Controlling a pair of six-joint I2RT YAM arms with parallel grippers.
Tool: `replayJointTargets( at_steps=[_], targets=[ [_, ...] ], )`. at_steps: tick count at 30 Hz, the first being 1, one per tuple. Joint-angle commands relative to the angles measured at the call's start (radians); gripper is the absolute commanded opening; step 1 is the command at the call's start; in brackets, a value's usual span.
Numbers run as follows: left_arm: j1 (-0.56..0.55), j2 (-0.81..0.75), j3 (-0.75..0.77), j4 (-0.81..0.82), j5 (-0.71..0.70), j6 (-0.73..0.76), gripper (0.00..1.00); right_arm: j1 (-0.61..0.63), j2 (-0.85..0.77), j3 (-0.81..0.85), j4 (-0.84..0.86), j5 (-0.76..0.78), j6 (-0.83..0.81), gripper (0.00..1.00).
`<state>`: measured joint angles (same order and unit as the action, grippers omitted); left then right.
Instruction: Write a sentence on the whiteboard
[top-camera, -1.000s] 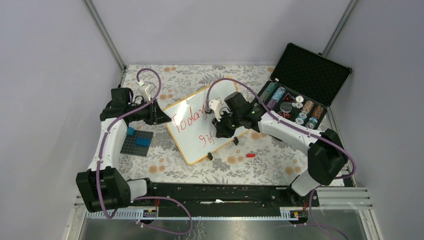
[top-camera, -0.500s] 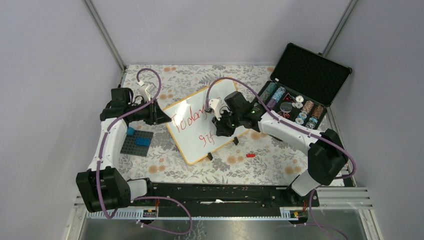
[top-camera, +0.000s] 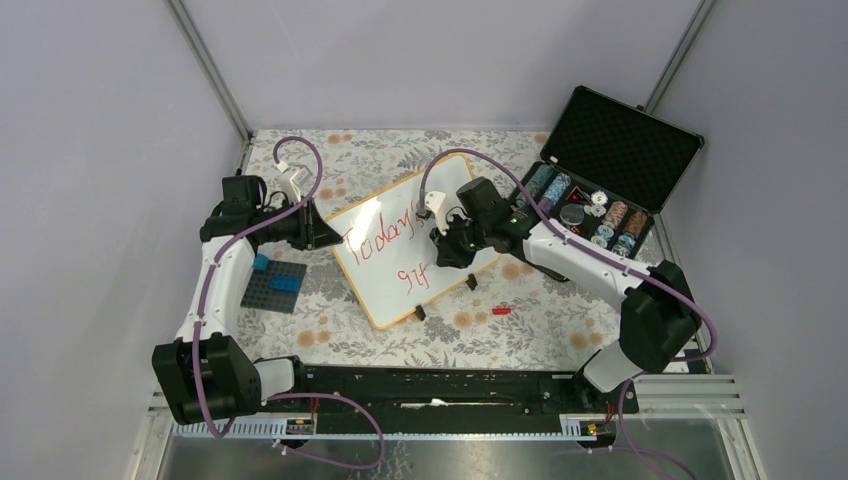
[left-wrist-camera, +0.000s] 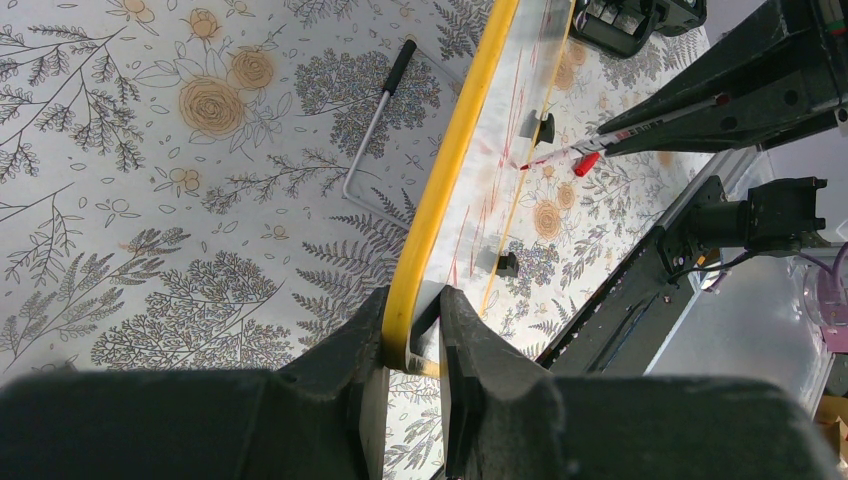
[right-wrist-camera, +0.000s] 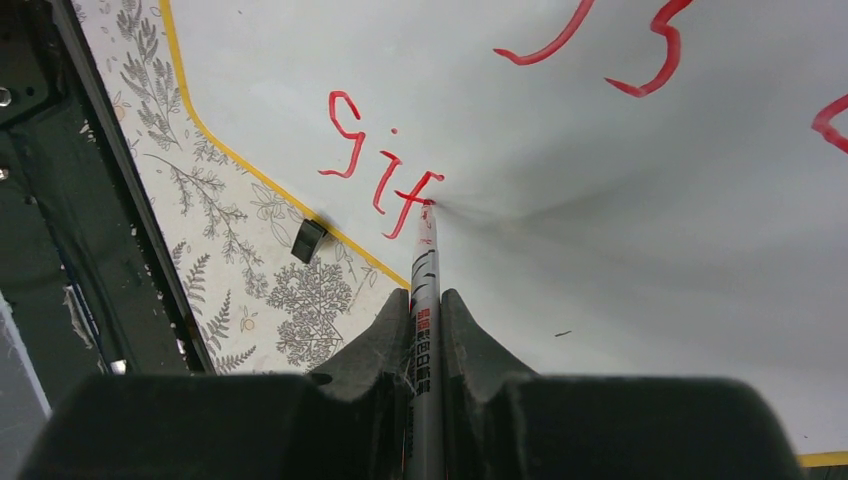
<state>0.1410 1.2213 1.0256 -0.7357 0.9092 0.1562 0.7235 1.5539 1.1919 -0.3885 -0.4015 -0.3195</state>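
Observation:
The whiteboard (top-camera: 395, 285) with an orange-yellow rim lies tilted on the floral table. Red handwriting, the sentence (top-camera: 385, 240), reads "Today's" with "gif" (right-wrist-camera: 375, 170) below it. My left gripper (top-camera: 328, 236) is shut on the board's left rim (left-wrist-camera: 440, 190). My right gripper (top-camera: 447, 252) is shut on a silver marker (right-wrist-camera: 424, 300) whose red tip touches the board at the end of the "f" crossbar. The marker also shows in the left wrist view (left-wrist-camera: 640, 125).
An open black foam-lined case (top-camera: 610, 170) with poker chips and dice stands at the back right. A dark baseplate with blue bricks (top-camera: 275, 283) lies at the left. A red marker cap (top-camera: 501, 311) lies near the board's front. A bent metal rod (left-wrist-camera: 375, 120) lies behind the board.
My right gripper has moved right and slightly back along the board with the marker, uncovering the end of "Today's". The left arm has not moved.

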Motion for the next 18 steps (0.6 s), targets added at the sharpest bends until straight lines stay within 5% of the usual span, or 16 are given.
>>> replayJointTargets(
  at_steps=[1, 18],
  targets=[
    [-0.020, 0.011, -0.003, 0.018, -0.069, 0.042, 0.05, -0.008, -0.052, 0.039, -0.017, -0.091, -0.010, 0.00],
    [-0.021, 0.001, -0.007, 0.018, -0.068, 0.043, 0.05, -0.058, -0.071, 0.026, -0.024, -0.102, 0.000, 0.00]
  ],
)
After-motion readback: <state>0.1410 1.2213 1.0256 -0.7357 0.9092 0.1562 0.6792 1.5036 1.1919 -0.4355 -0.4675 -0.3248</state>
